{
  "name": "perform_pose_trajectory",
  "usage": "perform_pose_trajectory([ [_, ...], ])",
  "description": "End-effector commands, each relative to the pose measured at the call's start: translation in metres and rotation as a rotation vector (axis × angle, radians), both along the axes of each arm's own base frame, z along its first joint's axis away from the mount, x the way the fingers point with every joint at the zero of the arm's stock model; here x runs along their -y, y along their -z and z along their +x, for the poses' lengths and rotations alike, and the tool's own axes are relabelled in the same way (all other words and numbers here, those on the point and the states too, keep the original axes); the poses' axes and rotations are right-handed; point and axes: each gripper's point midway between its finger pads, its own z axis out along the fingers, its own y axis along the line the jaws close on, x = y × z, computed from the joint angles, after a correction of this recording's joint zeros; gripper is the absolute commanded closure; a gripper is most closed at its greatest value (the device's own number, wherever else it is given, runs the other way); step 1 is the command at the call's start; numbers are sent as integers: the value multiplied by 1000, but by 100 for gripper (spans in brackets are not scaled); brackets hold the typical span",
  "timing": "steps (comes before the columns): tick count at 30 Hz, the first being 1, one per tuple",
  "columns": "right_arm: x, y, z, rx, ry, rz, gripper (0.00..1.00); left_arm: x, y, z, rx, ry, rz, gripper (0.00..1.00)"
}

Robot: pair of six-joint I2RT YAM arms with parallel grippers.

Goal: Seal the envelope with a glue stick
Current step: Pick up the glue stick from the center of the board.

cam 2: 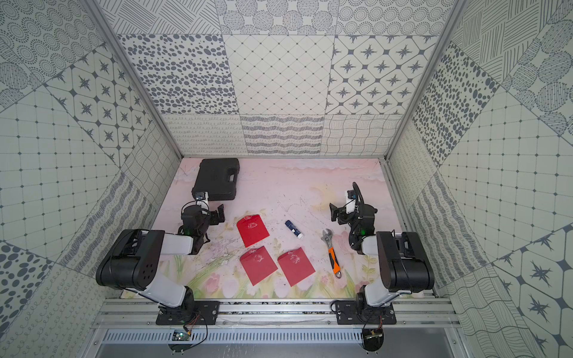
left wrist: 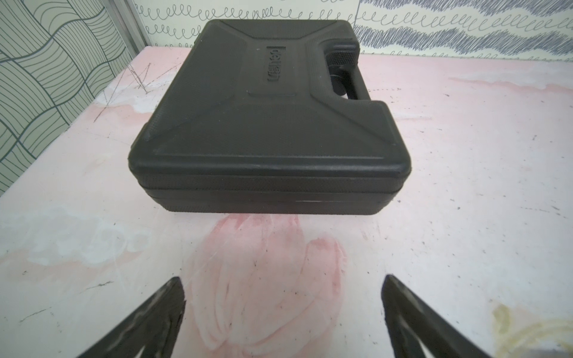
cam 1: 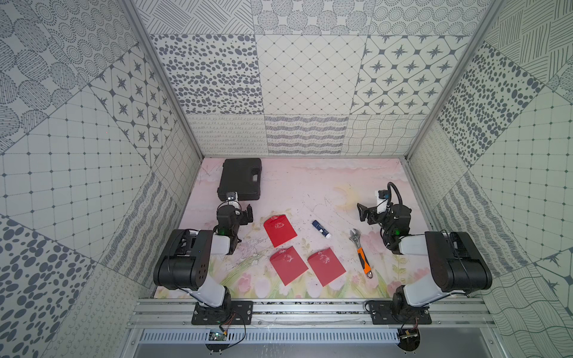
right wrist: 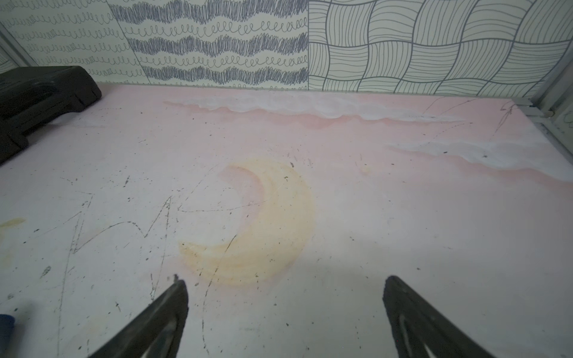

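The glue stick [cam 1: 321, 229] lies flat on the worktop [cam 1: 310, 186] with its dark blue cap apparently fitted. It sits between the far red envelope [cam 1: 280, 231] and the orange-handled adjustable wrench [cam 1: 361, 252] and touches neither. A second red envelope [cam 1: 288, 265] and a third red envelope [cam 1: 326, 266] lie nearer my bases.

My left hand [left wrist: 283, 280] is spread wide and empty, facing the closed black case [left wrist: 263, 124]. My right hand [right wrist: 285, 280] is equally wide and empty above bare worktop.

Assessment: no step is complete. Remaining steps: grasp the stick, uncap it, glue one flap, and press it shut.
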Motion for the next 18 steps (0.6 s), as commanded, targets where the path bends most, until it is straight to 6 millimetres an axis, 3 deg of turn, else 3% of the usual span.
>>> perform_pose_trajectory([
  [1, 8, -22, 7, 43, 79, -31, 1, -15, -17, -2, 87, -77, -11, 1],
  [6, 6, -33, 6, 19, 106, -58, 1, -20, -43, -15, 153, -135, 27, 1],
  [9, -3, -43, 2, 24, 102, -94, 1, -11, -63, -19, 146, -146, 86, 1],
  [14, -32, -64, -11, 26, 54, -171, 1, 11, -94, -23, 96, -129, 69, 1],
  [18, -59, -74, -31, 5, -10, -193, 1, 19, -112, -33, 46, -152, -65, 2],
])
